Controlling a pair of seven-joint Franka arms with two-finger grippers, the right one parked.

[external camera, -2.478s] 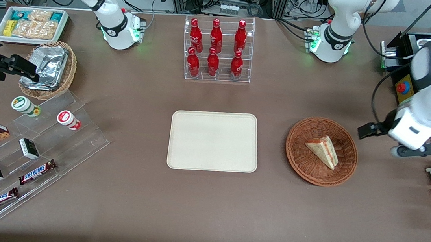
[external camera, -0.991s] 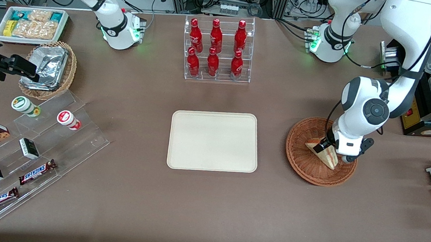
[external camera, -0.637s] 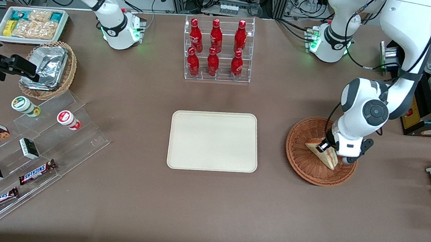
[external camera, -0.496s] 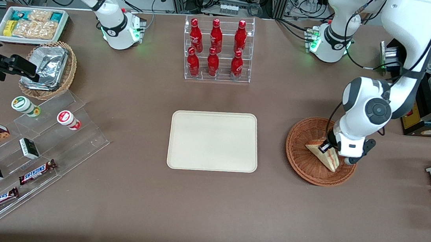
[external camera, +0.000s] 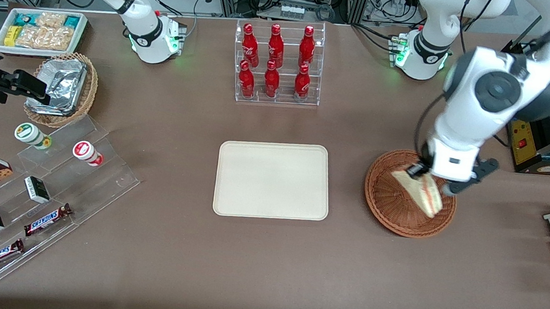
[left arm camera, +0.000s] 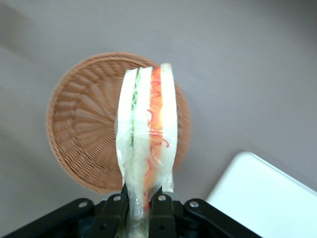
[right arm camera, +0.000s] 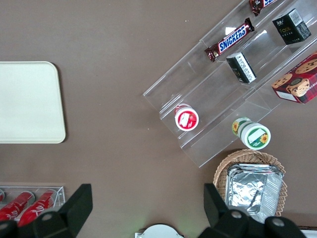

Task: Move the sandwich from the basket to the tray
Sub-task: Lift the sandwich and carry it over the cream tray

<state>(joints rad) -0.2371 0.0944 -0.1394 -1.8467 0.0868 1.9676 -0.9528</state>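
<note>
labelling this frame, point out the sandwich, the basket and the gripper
sandwich [left arm camera: 147, 130], left wrist view, cut filling edge
basket [external camera: 387, 201], front view, bare woven floor
gripper [left arm camera: 140, 208], left wrist view, between the fingertips, shut on the sandwich

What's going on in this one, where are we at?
The left arm's gripper is shut on the sandwich and holds it above the wicker basket, clear of the weave as the wrist view shows. The cream tray lies beside the basket, toward the parked arm's end of the table, with nothing on it. So the pick is made; the carry to the tray and the release are not yet done.
</note>
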